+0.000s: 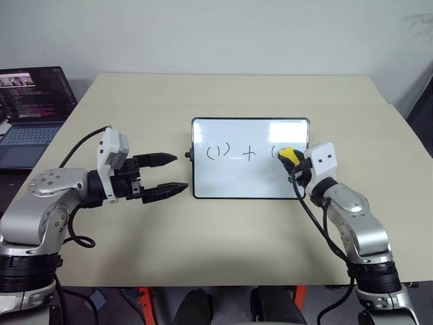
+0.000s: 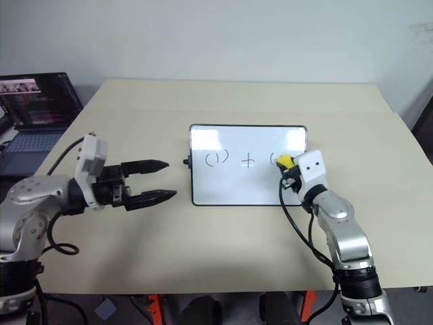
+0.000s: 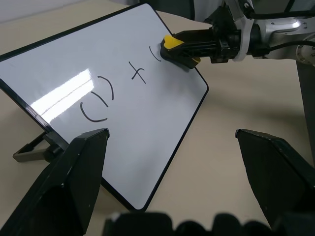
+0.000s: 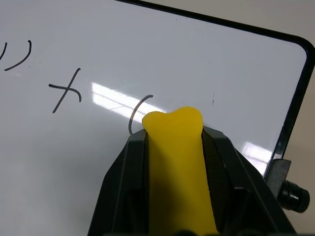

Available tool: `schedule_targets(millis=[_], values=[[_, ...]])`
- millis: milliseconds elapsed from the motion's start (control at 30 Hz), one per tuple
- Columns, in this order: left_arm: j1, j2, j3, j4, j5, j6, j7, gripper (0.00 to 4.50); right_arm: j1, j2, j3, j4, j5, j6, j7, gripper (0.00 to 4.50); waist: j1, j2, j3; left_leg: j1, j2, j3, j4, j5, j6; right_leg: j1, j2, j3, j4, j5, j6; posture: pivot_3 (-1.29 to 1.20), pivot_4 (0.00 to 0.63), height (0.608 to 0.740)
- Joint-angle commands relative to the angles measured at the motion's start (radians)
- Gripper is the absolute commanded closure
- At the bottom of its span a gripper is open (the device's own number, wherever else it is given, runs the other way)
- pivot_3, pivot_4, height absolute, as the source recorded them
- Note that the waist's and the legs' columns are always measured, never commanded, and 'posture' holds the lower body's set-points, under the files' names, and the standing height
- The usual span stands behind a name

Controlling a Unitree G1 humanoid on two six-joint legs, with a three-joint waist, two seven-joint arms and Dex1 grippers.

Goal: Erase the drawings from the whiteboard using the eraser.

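The whiteboard (image 1: 250, 183) lies in the middle of the table. Of the drawings, "(1)" (image 1: 218, 151), "+" (image 1: 248, 155) and one open bracket (image 1: 274, 152) show; anything further right is hidden by the eraser. My right gripper (image 1: 292, 161) is shut on the yellow eraser (image 1: 288, 155). The eraser's tip rests at the board's right part, just beside that bracket (image 4: 138, 110). To the left of the board, my left gripper (image 1: 181, 172) is open and holds nothing, its fingers pointing at the board's left edge.
An open laptop (image 1: 30, 115) sits at the far left, beyond the beige table (image 1: 203, 244). A small black knob (image 1: 189, 155) sticks out of the board's left side, near my left fingertips. Bare tabletop lies in front of and behind the board.
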State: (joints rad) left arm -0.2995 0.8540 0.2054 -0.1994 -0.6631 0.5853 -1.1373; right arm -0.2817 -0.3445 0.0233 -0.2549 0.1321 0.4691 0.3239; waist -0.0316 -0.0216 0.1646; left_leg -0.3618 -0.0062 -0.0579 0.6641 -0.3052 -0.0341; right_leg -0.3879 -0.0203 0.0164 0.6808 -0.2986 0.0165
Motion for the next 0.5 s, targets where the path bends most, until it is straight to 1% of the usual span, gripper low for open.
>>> schedule_targets(millis=[33,167,267,367,500], values=[[-0.002,0.012,0.03,-0.031,-0.018,-0.003,0.002,0.0,0.041,-0.022,-0.019,0.006,-0.012,0.047,-0.004,3.32,0.0,0.0,0.0,0.0,0.0,0.0,0.0,0.0,0.0,0.0,0.0,0.0,0.0,0.0,0.0,0.0,0.15,0.74],[0.009,0.01,0.031,-0.038,-0.021,-0.004,0.0,0.0,0.09,-0.03,-0.031,-0.035,-0.005,0.043,-0.005,3.32,0.001,0.0,0.0,0.0,0.0,0.0,0.0,0.0,0.0,0.0,0.0,0.0,0.0,0.0,0.0,0.0,0.15,0.74],[0.015,0.009,0.028,-0.04,-0.02,-0.009,-0.002,0.0,0.09,-0.022,-0.045,-0.065,0.01,0.051,-0.014,3.32,0.001,0.0,0.0,0.0,0.0,0.0,0.0,0.0,0.0,0.0,0.0,0.0,0.0,0.0,0.0,0.0,0.15,0.74],[0.009,0.007,0.021,-0.034,-0.018,-0.012,-0.006,0.0,0.059,-0.014,-0.052,-0.072,0.017,0.05,-0.018,3.32,0.001,0.0,0.0,0.0,0.0,0.0,0.0,0.0,0.0,0.0,0.0,0.0,0.0,0.0,0.0,0.0,0.15,0.74],[-0.009,-0.002,0.006,-0.029,-0.013,-0.014,-0.004,0.0,-0.033,0.004,-0.062,-0.047,0.02,0.051,-0.029,3.32,-0.002,0.001,0.001,0.0,0.0,0.0,0.0,0.0,0.0,-0.001,0.0,0.001,0.0,0.0,0.0,0.0,0.15,0.74]])
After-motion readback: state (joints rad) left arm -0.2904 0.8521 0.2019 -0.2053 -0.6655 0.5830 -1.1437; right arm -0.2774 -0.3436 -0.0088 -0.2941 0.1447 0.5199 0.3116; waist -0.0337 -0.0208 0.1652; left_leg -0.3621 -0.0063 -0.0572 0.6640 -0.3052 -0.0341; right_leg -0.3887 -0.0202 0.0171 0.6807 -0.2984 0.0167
